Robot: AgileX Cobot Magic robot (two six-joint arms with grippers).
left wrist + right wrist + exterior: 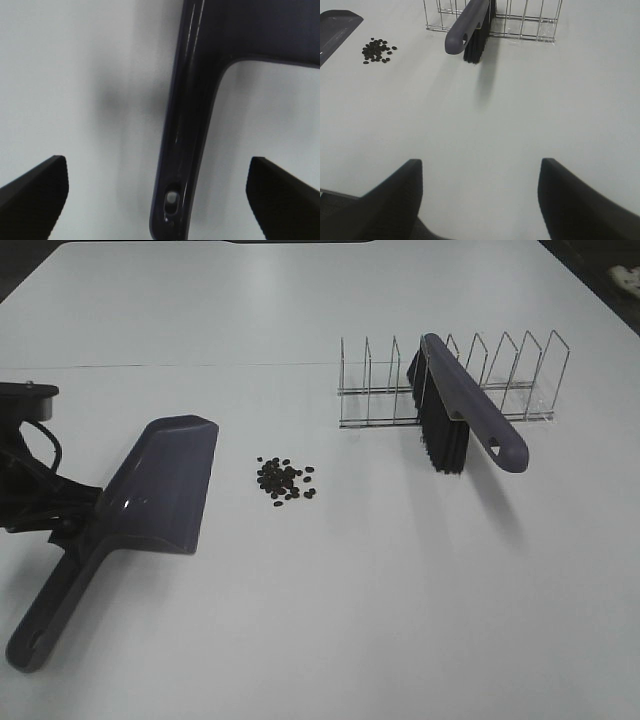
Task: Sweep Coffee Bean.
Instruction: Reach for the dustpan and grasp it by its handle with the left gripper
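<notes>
The coffee bean (285, 480) lies as a small cluster of tiny dark beans on the white table, also in the right wrist view (376, 50). Just left of it rests the purple dustpan (160, 490), its handle (185, 150) running towards the table's front left. My left gripper (165, 200) is open, its two dark fingers (35, 195) standing wide on either side of the handle without touching it. The purple brush (470, 415) with black bristles leans in a wire rack (520, 380). My right gripper (480, 200) is open over bare table with nothing between its fingers.
The left arm's dark body and cables (25, 480) fill the left edge beside the dustpan. The wire rack (530, 20) stands at the back right. White tabletop (400, 590) stretches between the beans, the brush and the front edge.
</notes>
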